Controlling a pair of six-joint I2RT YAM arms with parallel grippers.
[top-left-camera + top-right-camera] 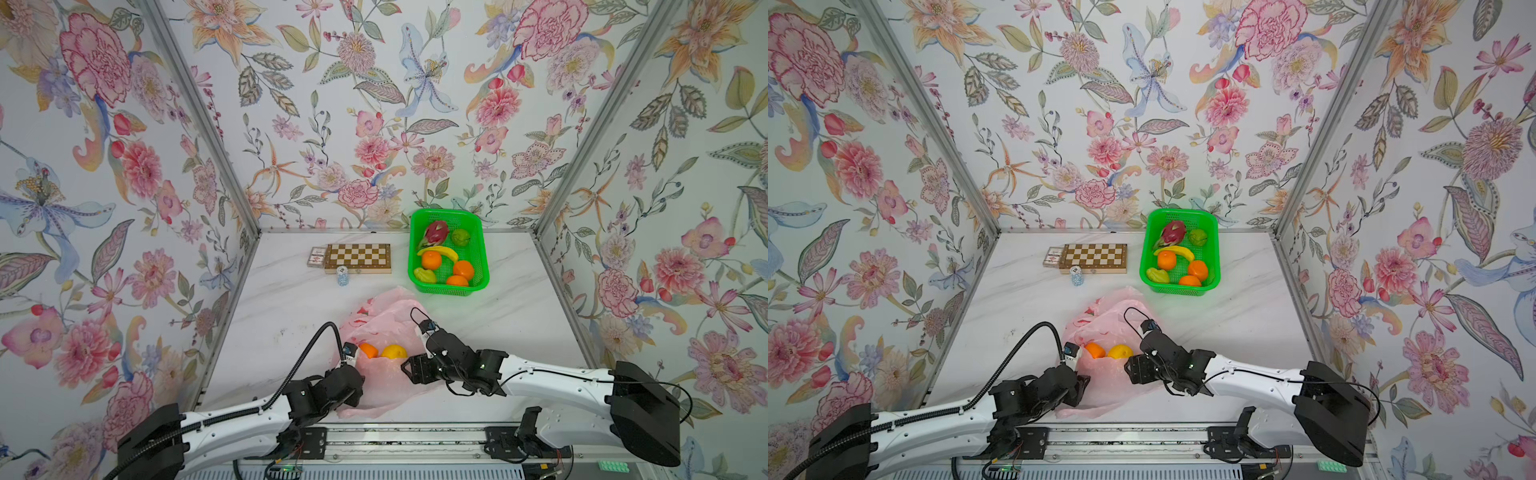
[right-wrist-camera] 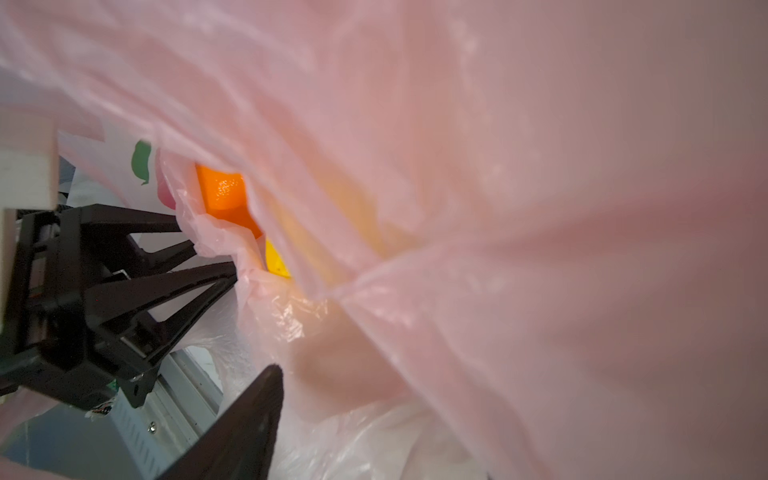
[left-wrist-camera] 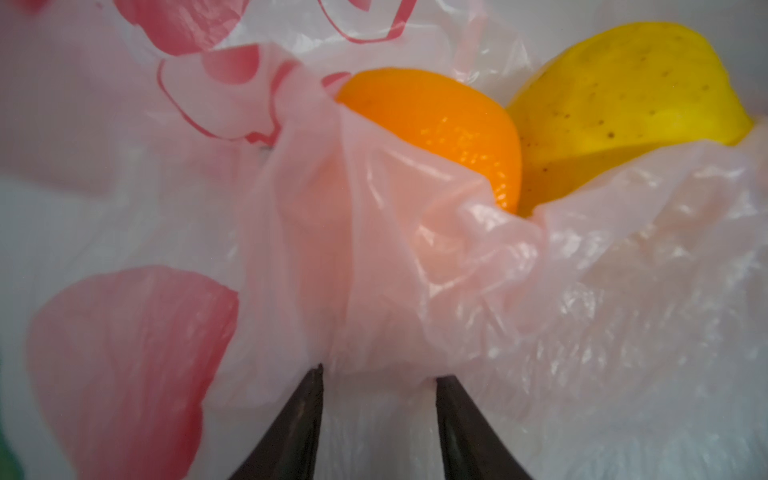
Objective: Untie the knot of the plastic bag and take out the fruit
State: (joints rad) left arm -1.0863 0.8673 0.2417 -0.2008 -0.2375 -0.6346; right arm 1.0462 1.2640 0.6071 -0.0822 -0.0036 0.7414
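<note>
Left hand, fingers apart, straddles a bunched fold at the rim of the bag. Right hand is at the bag's opposite edge; pink film hides one finger, so its grip cannot be told. In the bag's open mouth lie one orange and one yellow fruit, both half covered. Beyond the bag on the surface, a basket holds seven pieces of fruit, three of them oranges.

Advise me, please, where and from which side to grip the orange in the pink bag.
Grip the orange by its bare upper half, probably from above through the open mouth of the plastic bag. Film covers its near side and the yellow citrus crowds its right side.
</note>
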